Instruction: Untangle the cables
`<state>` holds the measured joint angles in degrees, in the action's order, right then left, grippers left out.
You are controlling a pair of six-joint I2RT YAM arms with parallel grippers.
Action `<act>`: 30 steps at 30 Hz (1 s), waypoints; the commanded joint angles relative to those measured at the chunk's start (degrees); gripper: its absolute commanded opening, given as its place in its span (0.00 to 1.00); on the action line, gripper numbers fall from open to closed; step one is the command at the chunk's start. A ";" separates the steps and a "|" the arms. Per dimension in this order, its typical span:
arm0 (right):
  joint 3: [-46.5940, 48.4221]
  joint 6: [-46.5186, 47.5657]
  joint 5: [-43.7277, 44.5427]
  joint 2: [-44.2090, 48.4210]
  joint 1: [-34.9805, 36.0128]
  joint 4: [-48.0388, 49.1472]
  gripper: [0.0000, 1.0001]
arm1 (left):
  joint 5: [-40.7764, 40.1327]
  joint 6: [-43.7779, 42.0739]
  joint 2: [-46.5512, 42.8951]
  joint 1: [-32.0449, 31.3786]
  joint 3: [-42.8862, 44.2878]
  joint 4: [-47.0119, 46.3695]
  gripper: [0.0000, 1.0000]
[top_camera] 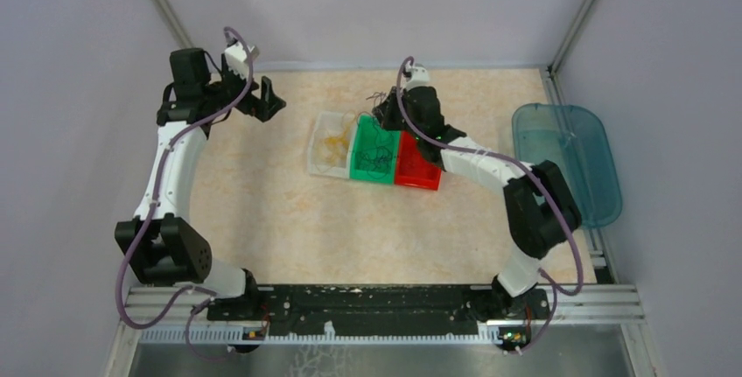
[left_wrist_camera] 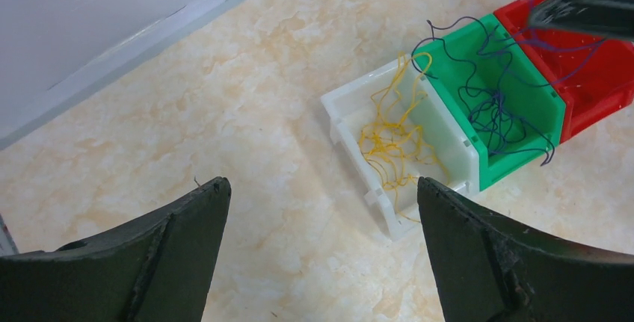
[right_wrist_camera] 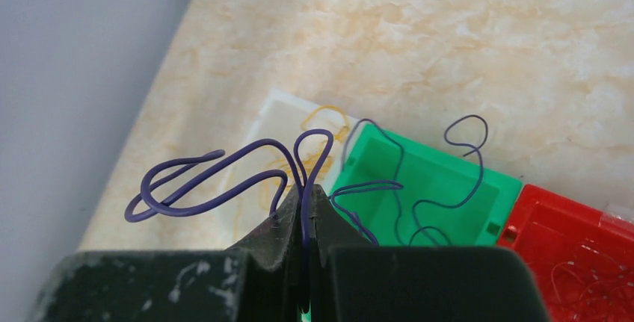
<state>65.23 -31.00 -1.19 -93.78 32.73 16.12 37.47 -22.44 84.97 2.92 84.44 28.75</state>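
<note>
Three small bins stand side by side mid-table: a white bin (top_camera: 313,155) with yellow cables (left_wrist_camera: 390,146), a green bin (top_camera: 355,157) with dark purple cables (left_wrist_camera: 493,105), and a red bin (top_camera: 418,172) with thin red cables (right_wrist_camera: 591,277). My right gripper (right_wrist_camera: 303,192) is shut on a purple cable (right_wrist_camera: 224,174), whose loops stick up past the fingertips. It hovers over the far edge of the green bin (right_wrist_camera: 441,180). My left gripper (left_wrist_camera: 321,184) is open and holds nothing, above bare table left of the white bin (left_wrist_camera: 351,143).
A translucent teal tray (top_camera: 564,163) lies at the right edge of the table. Grey walls close in the left, back and right sides. My right gripper (left_wrist_camera: 591,1) shows in the left wrist view above the red bin (left_wrist_camera: 598,83).
</note>
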 commanded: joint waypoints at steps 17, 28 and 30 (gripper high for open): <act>24.49 12.59 19.61 -29.48 6.96 -22.90 0.00 | -3.90 4.29 -1.39 3.48 -6.66 -6.27 0.99; 22.56 13.86 16.44 -20.44 7.01 -24.74 0.31 | -4.35 2.20 -1.93 4.01 -6.65 -6.60 0.99; 22.07 13.93 14.25 -17.39 7.00 -24.51 0.39 | -4.06 2.13 -1.91 4.40 -6.30 -6.85 0.99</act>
<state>86.87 -18.28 15.81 -121.58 39.48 -9.54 33.36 -19.51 83.83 6.35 78.04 23.90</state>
